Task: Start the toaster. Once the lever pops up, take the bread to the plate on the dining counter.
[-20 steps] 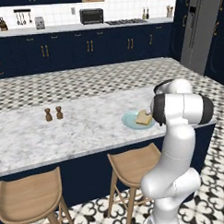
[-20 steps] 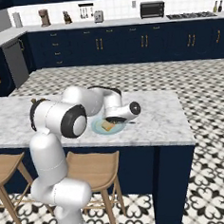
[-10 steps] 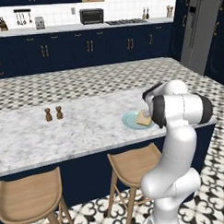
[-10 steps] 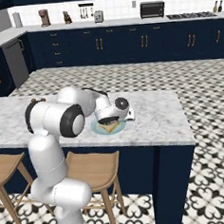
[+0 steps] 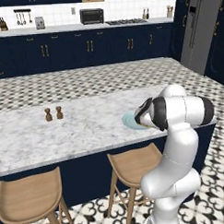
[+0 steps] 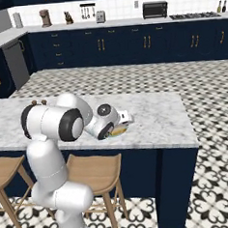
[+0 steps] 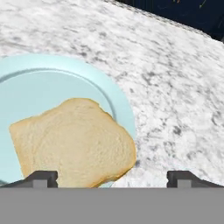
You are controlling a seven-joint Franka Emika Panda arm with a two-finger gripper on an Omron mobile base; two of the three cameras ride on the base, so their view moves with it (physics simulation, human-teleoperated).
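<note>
Your gripper (image 7: pixel 112 177) has its two finger tips spread wide apart with nothing between them, hovering just above the bread (image 7: pixel 74 142). The slice lies flat on the light blue plate (image 7: pixel 52 74), its lower right corner hanging a little over the plate's rim toward the bare marble. The plate sits on the dining counter (image 6: pixel 155 117) near the front edge on the stool side, toward the counter's right end (the arm folds down over it, so from the left base view you see just a sliver of the plate (image 5: pixel 129 121) past the wrist). From the right base view the hand hangs low over the plate (image 6: pixel 119 131), with the bread barely showing under it. Judging from how things lie, the delivery looks done: the slice rests on its own, and the open fingers suggest a release rather than a grasp. The toaster (image 5: pixel 39 23) stands far off on the wall counter beside the black oven (image 5: pixel 91 16), too small to read its lever. Lift straight up so a finger does not drag that overhanging corner.
</note>
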